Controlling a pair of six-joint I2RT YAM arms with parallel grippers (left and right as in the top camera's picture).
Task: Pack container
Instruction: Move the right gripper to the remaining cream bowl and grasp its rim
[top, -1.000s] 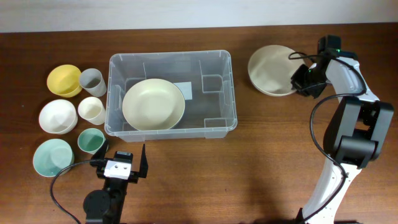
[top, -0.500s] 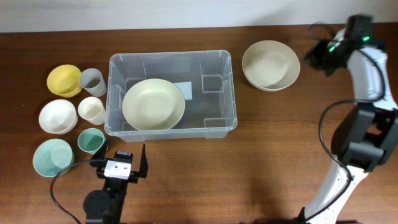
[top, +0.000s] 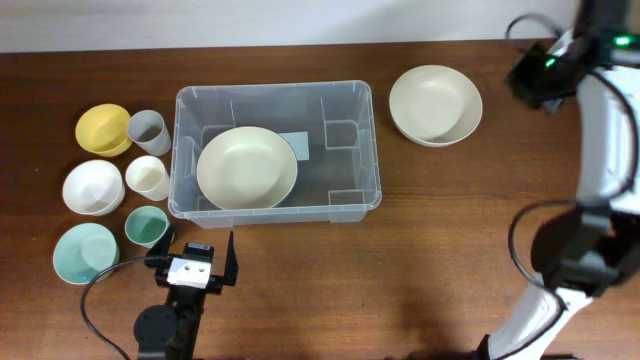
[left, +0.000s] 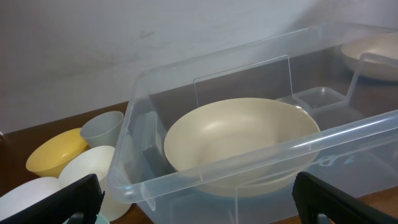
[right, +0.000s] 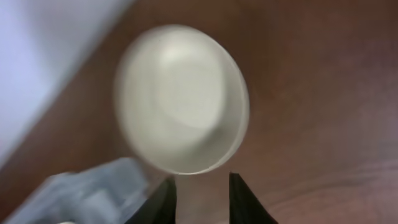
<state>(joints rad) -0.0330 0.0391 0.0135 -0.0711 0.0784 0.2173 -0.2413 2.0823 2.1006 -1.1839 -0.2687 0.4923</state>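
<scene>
On the far left, little dishes sit on the brown table (top: 300, 290): a yellow bowl (top: 103, 129), a grey cup (top: 147, 131), a white bowl (top: 92, 186), a cream cup (top: 147, 178), a pale green bowl (top: 85, 252) and a green cup (top: 147, 226). The cups stand just beside the bowls.

The left gripper (top: 195, 258) is high above the near edge of the table, in front of the container. Its two black fingers (left: 62, 199) are wide apart and hold nothing.

The container (top: 376, 150) is in the middle of the table, a bit to the left. It is a big clear box. A big cream bowl (top: 247, 167) lies inside, on the left part. A white label (top: 295, 146) shows on the bottom next to it.

To the right of the box, apart from it, a tan bowl (top: 435, 104) sits on the table.

The right gripper (right: 200, 180) is up at the far right. It is near the tan bowl, not touching it. Its fingers are a little apart with nothing between them. The wrist view is blurry.
</scene>
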